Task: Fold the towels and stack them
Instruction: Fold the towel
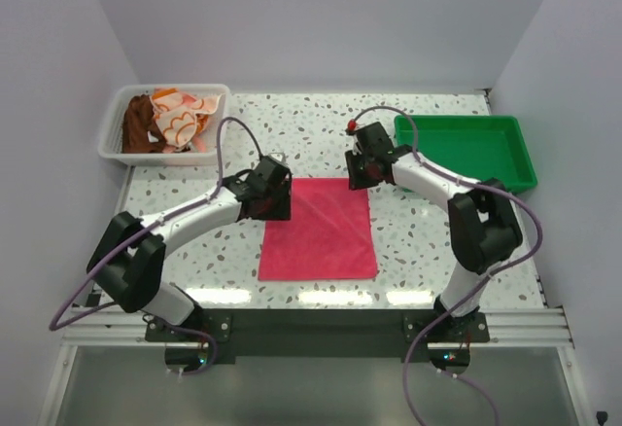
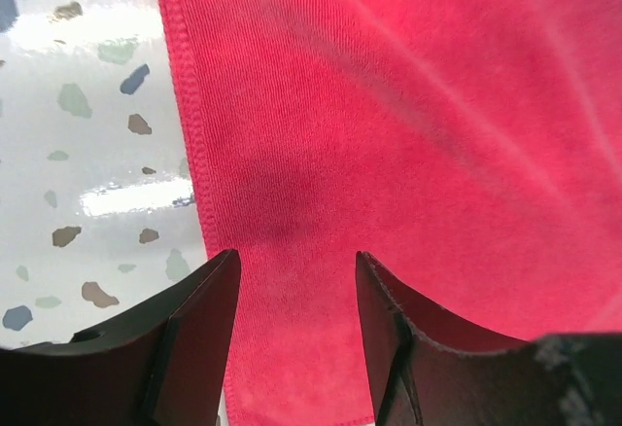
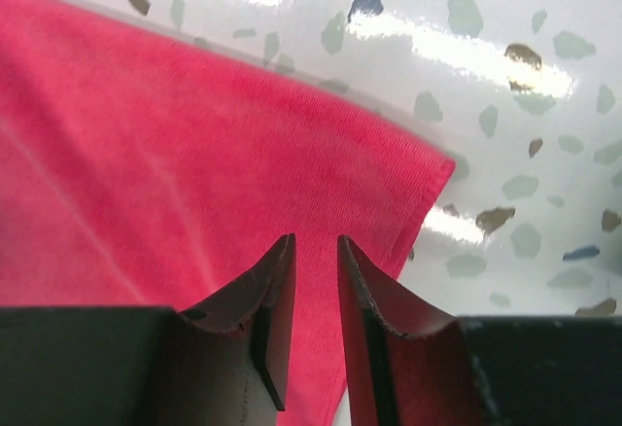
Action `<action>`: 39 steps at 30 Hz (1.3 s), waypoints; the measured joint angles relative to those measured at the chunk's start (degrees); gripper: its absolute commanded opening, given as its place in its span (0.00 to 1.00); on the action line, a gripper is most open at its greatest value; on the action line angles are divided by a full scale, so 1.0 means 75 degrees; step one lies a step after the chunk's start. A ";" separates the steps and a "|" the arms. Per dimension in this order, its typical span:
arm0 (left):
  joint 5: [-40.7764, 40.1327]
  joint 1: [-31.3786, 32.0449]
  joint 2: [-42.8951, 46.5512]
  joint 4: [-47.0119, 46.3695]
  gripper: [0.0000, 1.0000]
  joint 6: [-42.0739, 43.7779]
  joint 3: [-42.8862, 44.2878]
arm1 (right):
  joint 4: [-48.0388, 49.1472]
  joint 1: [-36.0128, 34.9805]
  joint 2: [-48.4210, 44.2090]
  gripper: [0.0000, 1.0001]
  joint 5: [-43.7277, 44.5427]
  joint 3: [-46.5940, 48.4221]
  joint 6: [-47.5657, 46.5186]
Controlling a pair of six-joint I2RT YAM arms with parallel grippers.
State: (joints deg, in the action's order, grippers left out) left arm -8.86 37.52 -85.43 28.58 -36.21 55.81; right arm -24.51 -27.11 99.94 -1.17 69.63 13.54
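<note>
A hot pink towel (image 1: 319, 230) lies flat and spread out on the speckled table. My left gripper (image 1: 275, 195) is over its far left corner, open. In the left wrist view the jaws (image 2: 296, 256) stand wide apart just above the pink cloth (image 2: 408, 105), beside its hemmed edge, and hold nothing. My right gripper (image 1: 362, 175) is over the far right corner. In the right wrist view its jaws (image 3: 316, 238) stand a narrow gap apart above the pink cloth (image 3: 175, 134), with nothing pinched. A dark brown towel (image 1: 138, 123) and an orange flowered towel (image 1: 181, 115) lie crumpled in the basket.
A white mesh basket (image 1: 117, 150) stands at the back left. A green plastic tray (image 1: 466, 149) stands at the back right, close behind my right arm. Speckled tabletop (image 1: 418, 251) surrounds the towel. White walls close in the sides and back.
</note>
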 measured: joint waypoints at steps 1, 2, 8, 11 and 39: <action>0.0032 0.0000 -0.0152 -0.0079 0.55 0.0050 -0.0070 | 0.0055 0.0032 0.0227 0.27 0.0020 0.0119 -0.0079; 0.0082 0.0000 -0.0262 -0.0154 0.55 0.0082 -0.0166 | 0.0102 0.0067 0.0428 0.27 0.0026 0.0219 -0.0149; 0.0318 0.0006 -0.0481 -0.0402 0.55 0.0119 -0.0854 | 0.0344 0.0335 0.1306 0.28 0.0026 0.0656 -0.0367; 0.0356 0.0006 -0.0507 -0.0539 0.54 0.0111 -0.1023 | 0.0396 0.0501 0.1588 0.27 0.0026 0.0699 -0.0417; 0.0399 -0.0216 -0.0303 -0.0137 0.84 0.0962 0.0670 | -0.0437 0.1166 0.1271 0.49 -0.0662 0.1600 -0.2011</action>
State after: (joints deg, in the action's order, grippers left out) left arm -5.87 35.90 -87.70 27.55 -28.99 60.84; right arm -27.79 -18.37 109.47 -6.13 81.62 -1.54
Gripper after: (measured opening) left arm 0.823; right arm 0.473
